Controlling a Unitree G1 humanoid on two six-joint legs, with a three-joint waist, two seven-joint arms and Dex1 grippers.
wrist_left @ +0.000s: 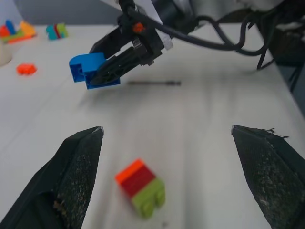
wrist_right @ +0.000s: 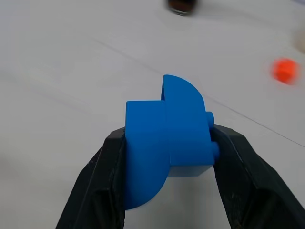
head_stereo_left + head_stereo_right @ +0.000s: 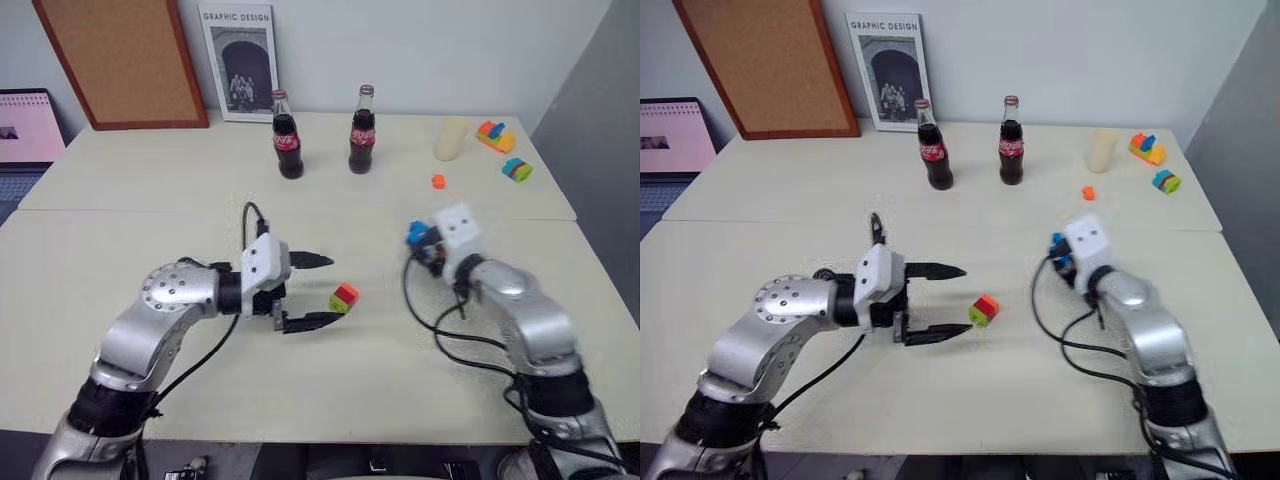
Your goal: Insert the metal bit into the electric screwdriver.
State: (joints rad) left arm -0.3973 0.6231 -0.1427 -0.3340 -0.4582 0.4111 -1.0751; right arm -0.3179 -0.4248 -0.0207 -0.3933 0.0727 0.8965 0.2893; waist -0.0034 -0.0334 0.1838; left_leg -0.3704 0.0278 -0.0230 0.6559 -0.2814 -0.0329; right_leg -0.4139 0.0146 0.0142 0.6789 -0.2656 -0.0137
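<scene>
My right gripper [image 2: 169, 136] is shut on a blue block [image 2: 167, 138] with a rounded top and holds it well above the table at the right [image 3: 416, 234]. At the table's middle my left gripper [image 3: 335, 290] stands open, pointing right. A small red, orange and green block [image 3: 344, 297] lies on the table just beyond its fingertips. A thin dark streak [image 1: 155, 83] shows on the table below the blue block in the left wrist view. I cannot tell whether it is the metal bit. The electric screwdriver is out of view.
Two cola bottles [image 3: 288, 135] [image 3: 362, 130] stand at the back centre. A cream cup [image 3: 451, 138], a small orange piece [image 3: 438, 181] and coloured block stacks [image 3: 495, 135] [image 3: 516, 169] sit at the back right. A cork board [image 3: 125, 60] and a framed print [image 3: 240, 62] lean on the wall.
</scene>
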